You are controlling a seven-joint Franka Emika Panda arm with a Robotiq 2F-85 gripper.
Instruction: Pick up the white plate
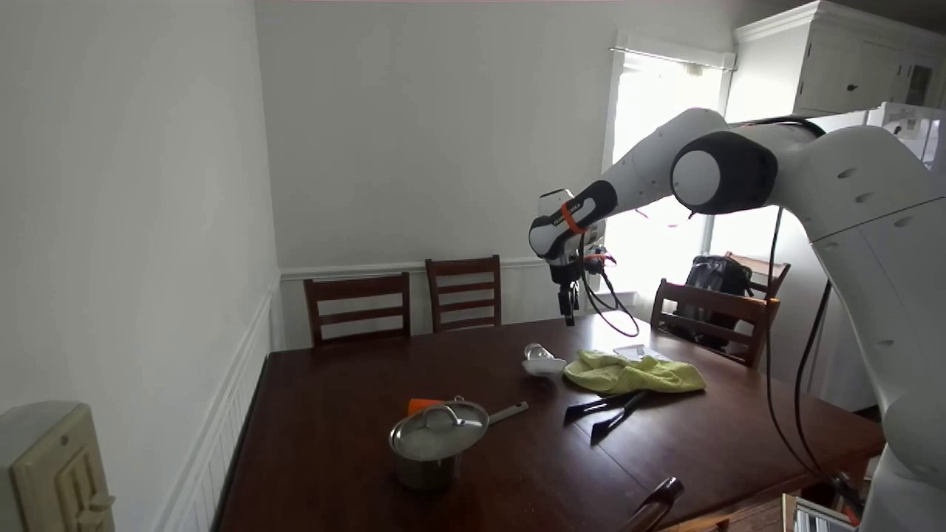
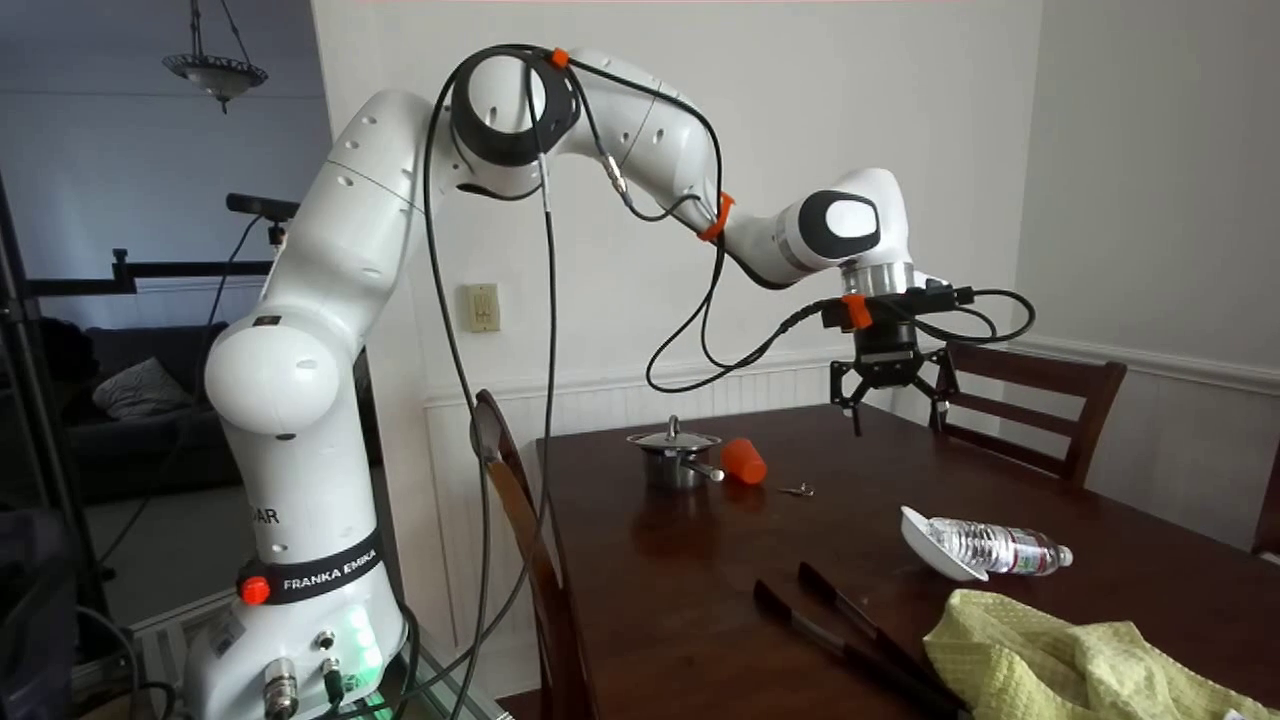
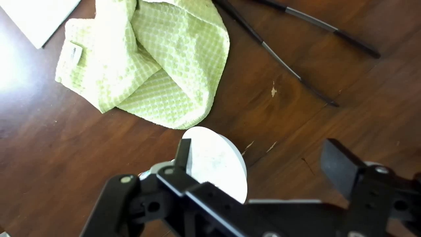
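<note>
- The gripper (image 2: 897,420) hung in the air above the dark wooden table (image 2: 690,620), pointing downward, its two fingers (image 3: 338,166) spread wide apart.
- The white plate (image 3: 217,164), a shallow round dish, sat tilted on the table at the base end of a clear plastic water bottle (image 2: 1005,547) that lay on its side; exactly how the two touched I could not tell.
- In the wrist view the plate appeared in the span between the fingers, one of them covering part of its edge, and the bottle was mostly hidden behind the gripper.
- Just beside the plate lay a crumpled yellow-green checked towel (image 3: 184,65).
- A flat white item (image 3: 36,19) with straight edges lay past the towel, near it.
- Two long dark utensils (image 3: 310,19) with metal mid-sections ran out from beside the towel; whether they were joined I could not tell.
- Well apart from these, in both exterior views, stood a lidded metal saucepan (image 2: 672,468), an orange cup (image 2: 743,461) tipped over just beside it.
- Wooden chairs (image 1: 357,287) stood around the table, and a black backpack (image 1: 715,275) showed behind one.
</note>
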